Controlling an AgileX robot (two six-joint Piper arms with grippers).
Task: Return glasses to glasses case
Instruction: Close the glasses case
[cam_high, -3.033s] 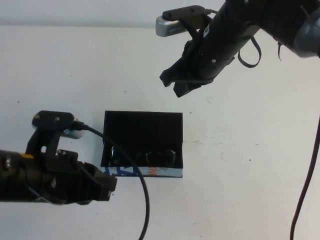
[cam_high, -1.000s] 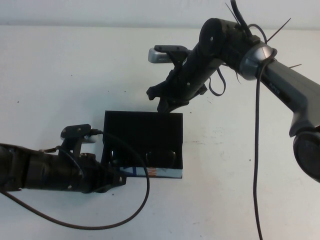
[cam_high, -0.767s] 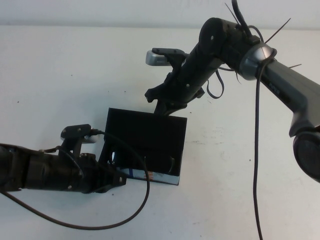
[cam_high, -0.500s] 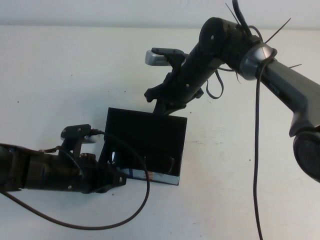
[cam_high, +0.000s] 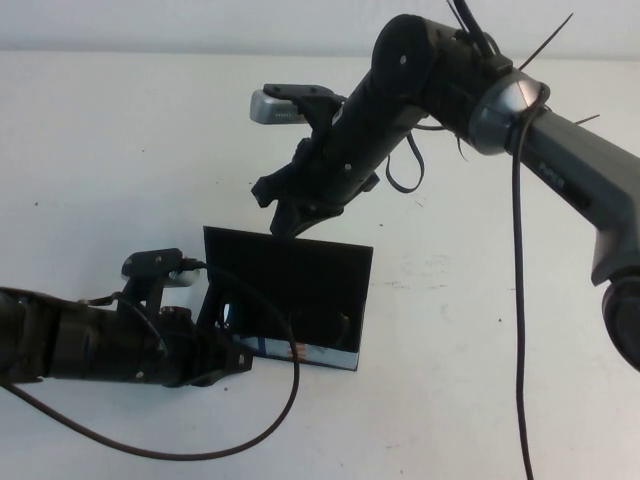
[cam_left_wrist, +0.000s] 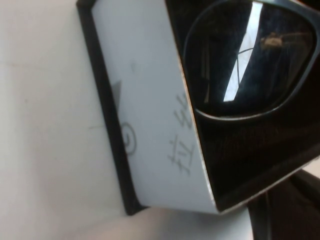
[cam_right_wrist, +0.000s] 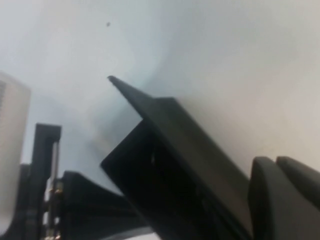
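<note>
On the white table (cam_high: 120, 150), near its middle, lay the glasses case (cam_high: 285, 270), a flat black rectangular box, lid raised, with a glossy printed front edge. Inside sat the glasses (cam_high: 240, 318), dark-framed, lenses shiny and reflective. The right gripper (cam_high: 283, 205) hung at the lid's far edge, fingers together, empty. The left gripper (cam_high: 228, 362) lay low at the case's near left corner, its fingers together, empty.
</note>
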